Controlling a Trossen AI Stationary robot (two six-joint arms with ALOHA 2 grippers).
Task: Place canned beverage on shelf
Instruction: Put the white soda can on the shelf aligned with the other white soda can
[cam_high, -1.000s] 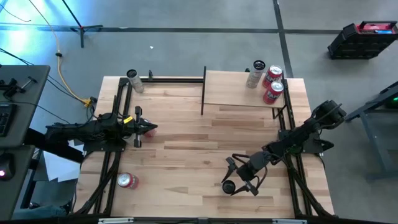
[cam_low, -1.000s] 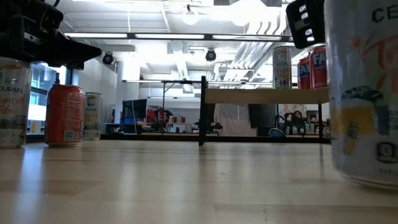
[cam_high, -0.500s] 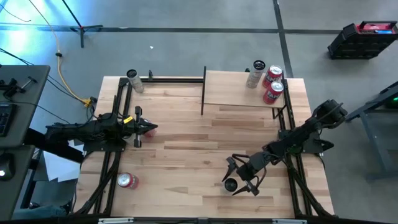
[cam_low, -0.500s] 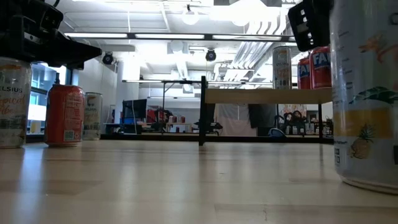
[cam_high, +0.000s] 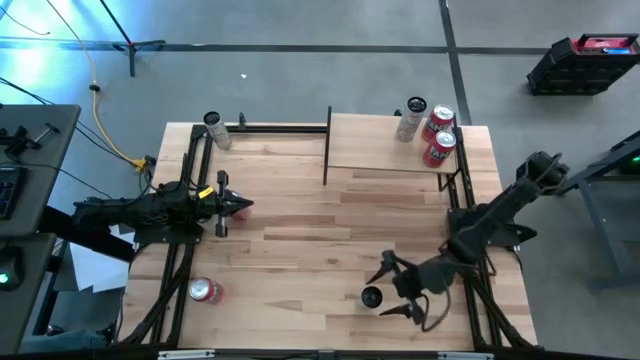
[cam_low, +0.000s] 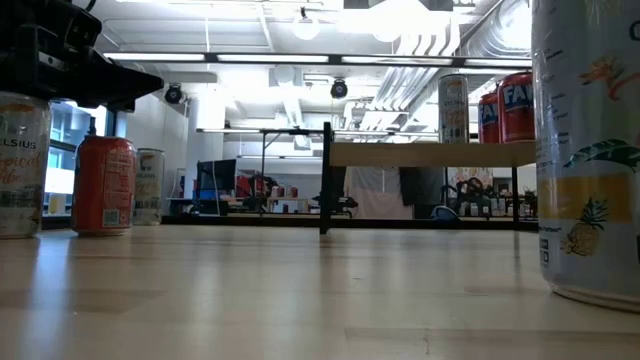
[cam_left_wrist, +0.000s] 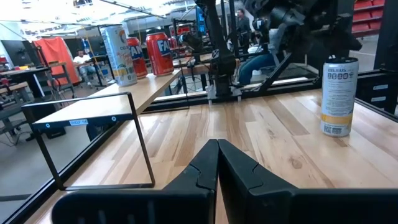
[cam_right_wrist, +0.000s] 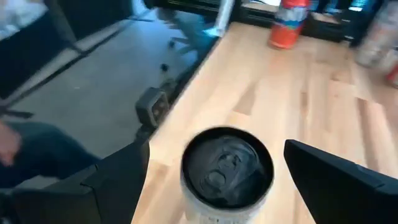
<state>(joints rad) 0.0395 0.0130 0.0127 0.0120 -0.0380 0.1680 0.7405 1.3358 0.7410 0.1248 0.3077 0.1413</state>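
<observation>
1. A planked wooden tabletop (cam_high: 300, 230) seen from above, with two dark robot arms reaching in from either side.
2. At the far left corner of the tabletop, a slim pale can (cam_high: 213, 127) stands upright beside a black frame rail.
3. At the near left corner, a red can (cam_high: 205, 291) stands alone, well apart from both arms.
4. The left gripper (cam_high: 240, 208) rests over the left part of the tabletop. Its jaws are pressed fully together and hold nothing; the left wrist view shows the two dark fingers (cam_left_wrist: 205, 171) touching along their length.
5. Right of centre, near the front edge, a pale canned beverage with a dark lid (cam_high: 371, 297) stands upright on the tabletop. The low view shows its side very close, printed with a pineapple (cam_low: 590, 150).
6. The right gripper (cam_high: 398, 289) sits just right of this can, with jaws spread wide, one finger to each side of it. In the right wrist view the can's lid (cam_right_wrist: 227, 167) lies between the two dark fingers (cam_right_wrist: 118, 180) with a clear gap on both sides, so nothing is gripped.
7. At the far right corner sits the shelf (cam_high: 380, 150), a pale wood board with thin black uprights.
8. Three cans stand together at the shelf's far right end: one pale can (cam_high: 410, 118) and two red cans (cam_high: 438, 135), close beside each other.
</observation>
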